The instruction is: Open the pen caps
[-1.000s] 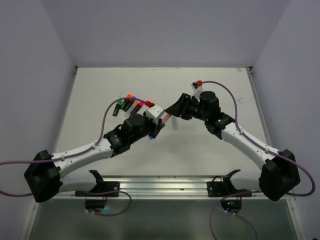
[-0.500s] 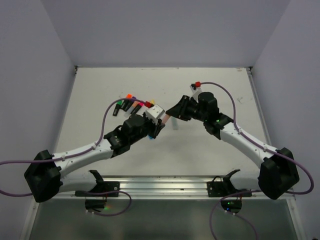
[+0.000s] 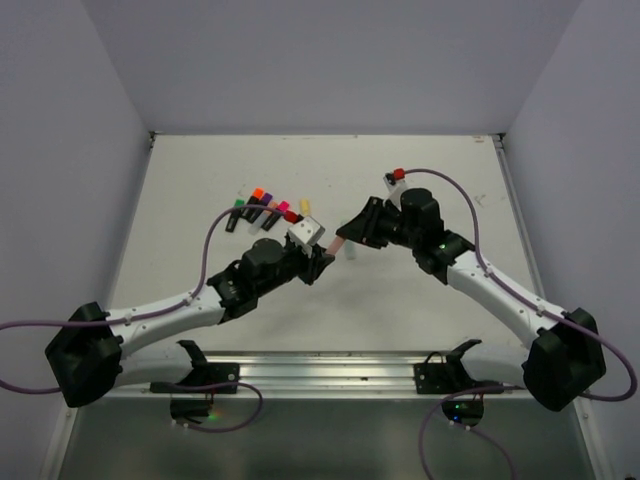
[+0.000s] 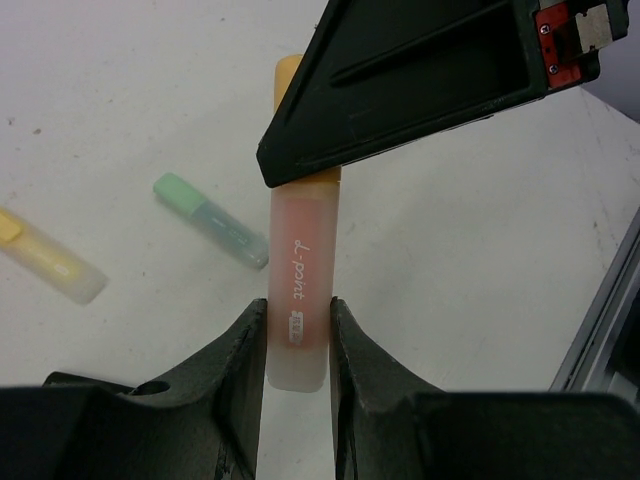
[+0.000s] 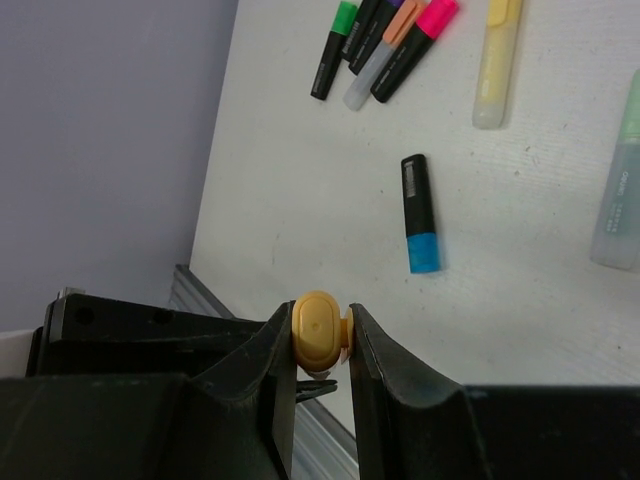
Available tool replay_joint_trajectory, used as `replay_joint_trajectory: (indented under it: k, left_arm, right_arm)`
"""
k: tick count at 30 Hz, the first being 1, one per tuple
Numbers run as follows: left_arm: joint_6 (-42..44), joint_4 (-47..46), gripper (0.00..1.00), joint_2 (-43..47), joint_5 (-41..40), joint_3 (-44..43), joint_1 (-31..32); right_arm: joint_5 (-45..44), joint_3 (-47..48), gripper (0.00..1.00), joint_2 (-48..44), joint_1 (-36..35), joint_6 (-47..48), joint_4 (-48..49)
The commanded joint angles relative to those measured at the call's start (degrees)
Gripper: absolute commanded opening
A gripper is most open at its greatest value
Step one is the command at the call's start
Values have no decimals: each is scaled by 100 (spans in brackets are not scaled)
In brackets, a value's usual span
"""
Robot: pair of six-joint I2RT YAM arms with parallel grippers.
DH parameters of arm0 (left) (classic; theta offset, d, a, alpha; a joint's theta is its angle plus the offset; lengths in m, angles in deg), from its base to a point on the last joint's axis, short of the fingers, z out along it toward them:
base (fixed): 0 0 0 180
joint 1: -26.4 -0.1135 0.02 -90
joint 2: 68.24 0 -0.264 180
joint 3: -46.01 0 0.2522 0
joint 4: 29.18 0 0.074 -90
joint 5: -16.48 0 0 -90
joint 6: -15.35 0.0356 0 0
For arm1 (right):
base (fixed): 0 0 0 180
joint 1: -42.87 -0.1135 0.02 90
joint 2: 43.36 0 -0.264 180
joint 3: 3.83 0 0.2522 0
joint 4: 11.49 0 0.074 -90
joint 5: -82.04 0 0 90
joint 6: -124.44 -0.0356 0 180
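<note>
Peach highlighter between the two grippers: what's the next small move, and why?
Probably draw the right gripper straight back: it is shut on the orange cap, the left gripper clamps the peach pen body, and the cap is not yet off.

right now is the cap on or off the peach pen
On. The orange cap meets the peach pen with no gap or tip showing; the right pincer clamps it.

White tabletop (image 3: 380, 310), plain pale lavender walls (image 3: 330, 60) on three sides, metal rail (image 3: 320, 365) along near edge, soft even light
</note>
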Motion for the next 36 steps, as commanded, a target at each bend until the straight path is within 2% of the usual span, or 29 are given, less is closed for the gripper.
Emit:
replay_joint_trajectory:
  k: [1,21,31,36]
  left_arm:
    - [-130,743,0,-172,-127,282,-14]
    - [-332,559,0,-893,92,598,-22]
    - [-359,585,0,-1201,163,510,-22]
    - [-403,822,0,-1087,93,151,-22]
  right_arm:
    - [-309,302,0,-429,233,137,319]
    - [-134,284,0,-895,953,225,196]
    - [-55,249,0,-948,1121,216,196]
    - [261,135,0,-791,1112,67,546]
